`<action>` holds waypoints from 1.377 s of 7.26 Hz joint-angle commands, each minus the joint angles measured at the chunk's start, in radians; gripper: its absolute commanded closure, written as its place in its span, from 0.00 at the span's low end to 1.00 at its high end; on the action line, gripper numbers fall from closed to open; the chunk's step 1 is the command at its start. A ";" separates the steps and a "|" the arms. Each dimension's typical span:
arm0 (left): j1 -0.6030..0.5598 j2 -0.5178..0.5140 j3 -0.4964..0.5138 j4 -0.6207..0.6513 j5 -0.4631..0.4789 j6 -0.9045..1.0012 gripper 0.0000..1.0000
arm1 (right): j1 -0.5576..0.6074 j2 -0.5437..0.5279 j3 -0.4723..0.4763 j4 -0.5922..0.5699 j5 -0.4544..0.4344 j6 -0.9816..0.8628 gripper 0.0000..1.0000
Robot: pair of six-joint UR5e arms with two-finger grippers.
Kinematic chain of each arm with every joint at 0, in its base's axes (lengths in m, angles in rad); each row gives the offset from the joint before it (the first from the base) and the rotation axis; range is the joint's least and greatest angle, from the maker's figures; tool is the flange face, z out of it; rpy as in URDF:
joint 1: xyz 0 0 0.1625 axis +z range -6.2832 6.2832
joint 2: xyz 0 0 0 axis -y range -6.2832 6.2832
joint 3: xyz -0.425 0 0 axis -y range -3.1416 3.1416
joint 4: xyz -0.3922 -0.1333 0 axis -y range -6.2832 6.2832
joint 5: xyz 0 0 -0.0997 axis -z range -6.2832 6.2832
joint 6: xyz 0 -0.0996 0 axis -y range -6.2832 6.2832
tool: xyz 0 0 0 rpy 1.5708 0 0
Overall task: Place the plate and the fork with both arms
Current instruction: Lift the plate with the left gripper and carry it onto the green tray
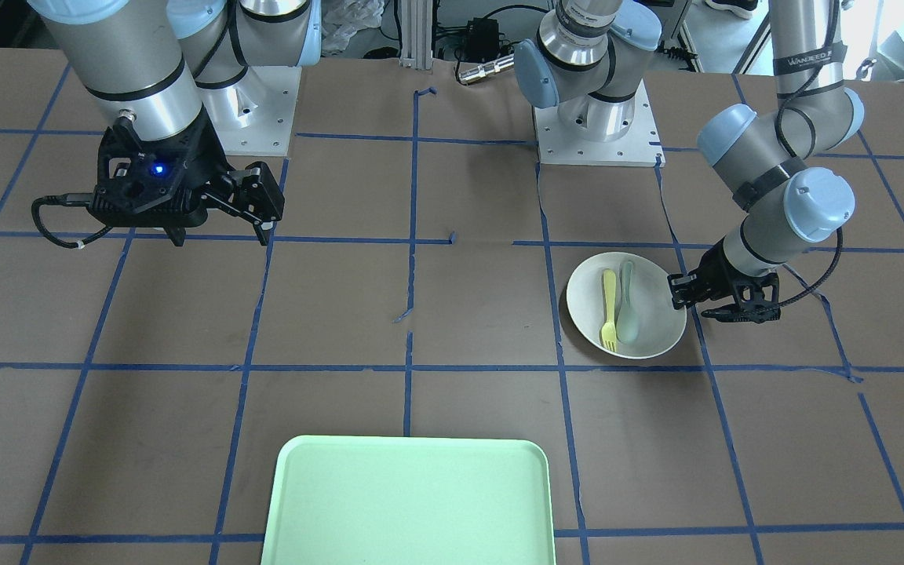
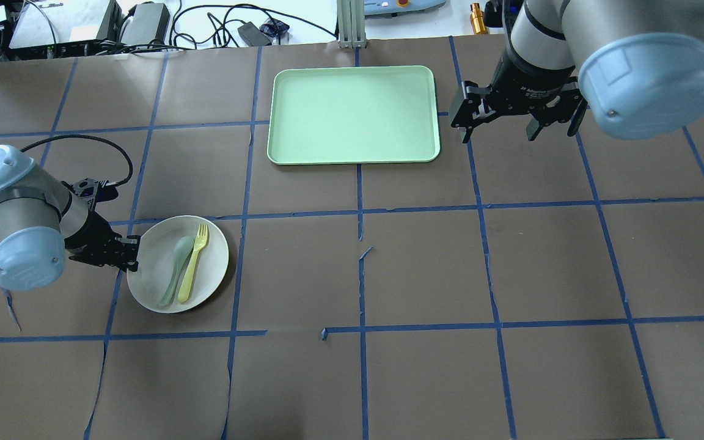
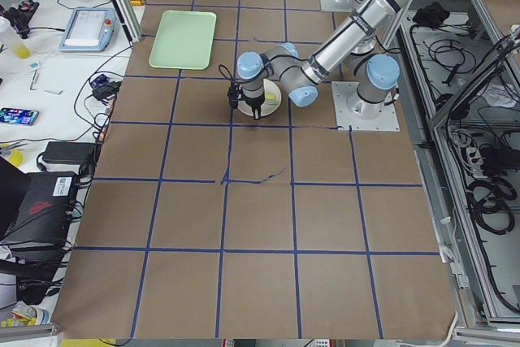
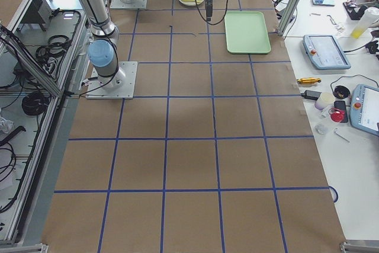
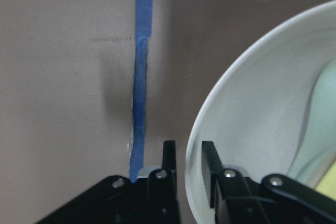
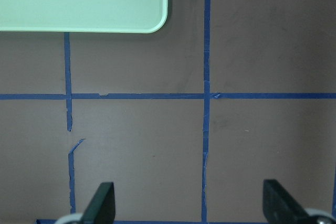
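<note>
Plate (image 2: 150,272) on counter (image 2: 425,269), fork (image 2: 192,264) and grey-green spoon (image 2: 175,272) side by side inside. Left gripper (image 2: 134,252) straddles plate rim, not yet pinching it. Right gripper (image 2: 498,133) spread wide beside mint tray (image 2: 352,113).

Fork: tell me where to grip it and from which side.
Probably take the fork by its handle end, opposite the tines, from straight above, pinching across its width. It lies flat in the plate, and the spoon lies close along its left side, so side approaches look blocked.
</note>
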 commanded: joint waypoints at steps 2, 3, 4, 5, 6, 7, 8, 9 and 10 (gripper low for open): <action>0.006 0.015 0.007 -0.006 -0.023 0.006 1.00 | 0.000 0.001 0.000 0.001 0.000 -0.001 0.00; 0.010 0.028 0.019 -0.009 -0.131 0.012 1.00 | 0.000 0.001 0.000 -0.001 0.000 -0.001 0.00; 0.010 0.028 0.039 -0.015 -0.223 0.000 1.00 | 0.000 0.001 0.002 -0.001 0.000 -0.001 0.00; 0.003 0.013 0.078 -0.061 -0.327 -0.007 1.00 | 0.002 0.001 0.002 0.001 -0.001 -0.001 0.00; -0.011 -0.006 0.149 -0.134 -0.343 -0.020 1.00 | 0.002 0.001 0.002 0.001 -0.002 -0.001 0.00; -0.075 -0.027 0.224 -0.199 -0.347 -0.102 1.00 | 0.002 0.002 0.002 -0.001 -0.002 -0.001 0.00; -0.179 -0.076 0.298 -0.201 -0.356 -0.172 1.00 | 0.002 0.009 0.000 -0.001 -0.002 -0.001 0.00; -0.250 -0.143 0.387 -0.201 -0.368 -0.242 1.00 | 0.002 0.009 0.000 -0.001 -0.002 -0.001 0.00; -0.311 -0.225 0.505 -0.201 -0.371 -0.305 1.00 | 0.002 0.009 0.000 -0.001 -0.002 -0.001 0.00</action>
